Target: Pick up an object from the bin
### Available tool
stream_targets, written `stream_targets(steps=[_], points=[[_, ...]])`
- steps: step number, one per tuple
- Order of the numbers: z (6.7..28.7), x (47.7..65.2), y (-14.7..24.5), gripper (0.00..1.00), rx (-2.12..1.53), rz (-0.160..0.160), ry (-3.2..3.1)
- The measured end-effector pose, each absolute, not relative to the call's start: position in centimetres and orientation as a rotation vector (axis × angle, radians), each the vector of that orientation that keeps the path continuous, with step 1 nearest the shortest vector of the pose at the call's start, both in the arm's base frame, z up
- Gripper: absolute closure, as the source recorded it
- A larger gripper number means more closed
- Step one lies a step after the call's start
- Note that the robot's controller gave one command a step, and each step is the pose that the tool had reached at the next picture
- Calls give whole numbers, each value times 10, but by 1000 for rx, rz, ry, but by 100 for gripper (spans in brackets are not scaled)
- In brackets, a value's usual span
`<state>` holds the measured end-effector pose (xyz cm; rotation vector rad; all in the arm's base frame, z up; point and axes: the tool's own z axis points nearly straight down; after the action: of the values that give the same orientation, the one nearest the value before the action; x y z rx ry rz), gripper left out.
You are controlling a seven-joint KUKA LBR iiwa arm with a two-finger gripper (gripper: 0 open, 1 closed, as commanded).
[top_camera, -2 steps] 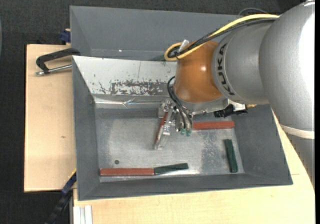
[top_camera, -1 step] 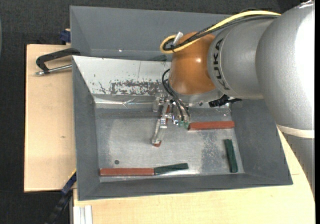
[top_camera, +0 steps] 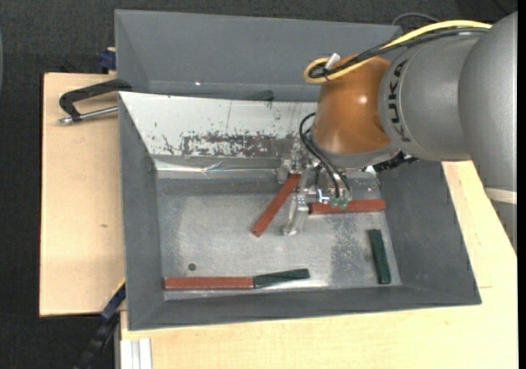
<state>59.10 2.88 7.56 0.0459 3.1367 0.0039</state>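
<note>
Pincer (top_camera: pixel 297 209) hanging low at middle of bin (top_camera: pixel 136 219), right beside slanted red stick (top_camera: pixel 271 211); open or closed, cannot tell. Grasp step seemingly running; next calling for firm squeeze, straight lift.

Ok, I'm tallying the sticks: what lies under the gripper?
Below the gripper, a slanted red stick and a level red stick poke out on opposite sides. Their inner ends are covered by it, so whether they touch cannot be seen.
</note>
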Motion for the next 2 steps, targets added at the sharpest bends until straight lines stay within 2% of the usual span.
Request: stream_targets(steps=[1,2], points=[[82,583,15,100,-152,1,3136],[83,582,16,100,-155,2,3136]])
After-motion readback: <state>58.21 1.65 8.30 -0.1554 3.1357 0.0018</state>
